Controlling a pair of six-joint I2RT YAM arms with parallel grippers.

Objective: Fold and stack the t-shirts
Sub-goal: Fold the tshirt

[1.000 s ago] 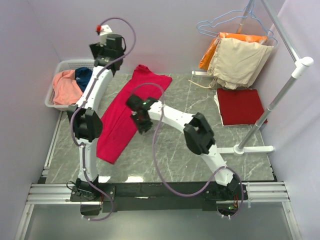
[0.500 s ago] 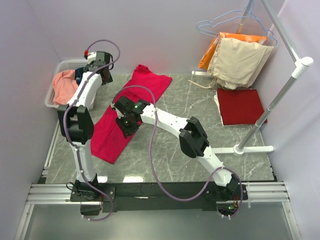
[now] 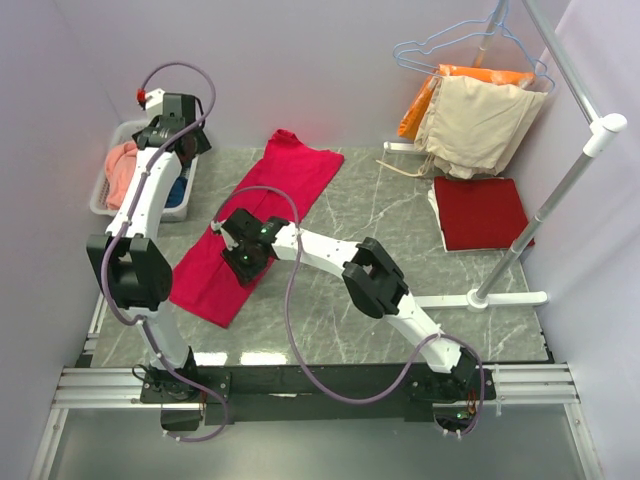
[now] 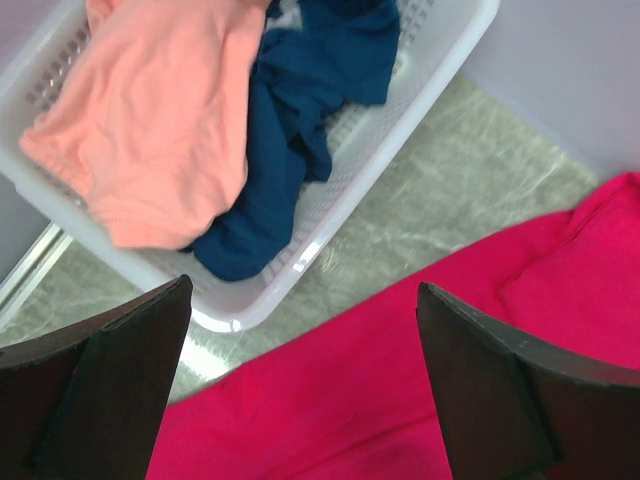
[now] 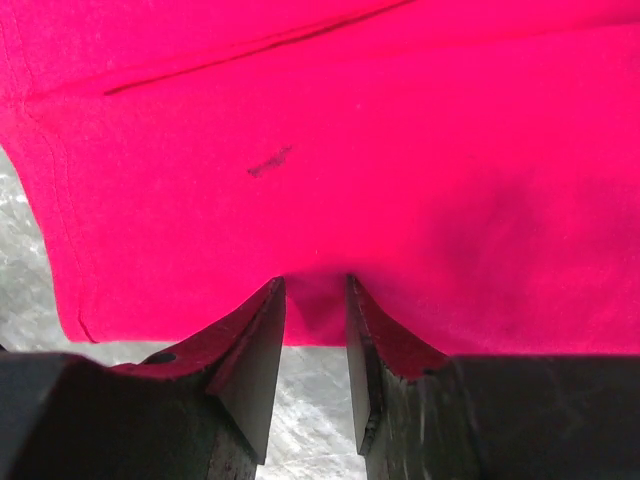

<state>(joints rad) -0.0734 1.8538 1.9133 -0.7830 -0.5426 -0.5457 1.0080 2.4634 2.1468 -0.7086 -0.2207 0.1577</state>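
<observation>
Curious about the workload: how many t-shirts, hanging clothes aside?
4: bright red shirt spread on the table, dark red shirt folded at right, pink shirt and blue shirt in the basket; others may hide beneath.

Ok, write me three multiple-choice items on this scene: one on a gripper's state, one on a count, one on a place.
1. The right gripper is:
A. wide open
B. shut on nothing
C. part open at the bright red shirt

2. How many shirts lie in the basket?
A. one
B. two
C. four

3. Where is the folded dark red shirt?
A. in the basket
B. under the bright red shirt
C. on the right side of the table

Answers:
1 C: the right wrist view shows its fingertips apart at the cloth's edge.
2 B: only a pink shirt and a blue shirt show there.
3 C: the top view shows it lying flat there, apart from the other shirts.
</observation>
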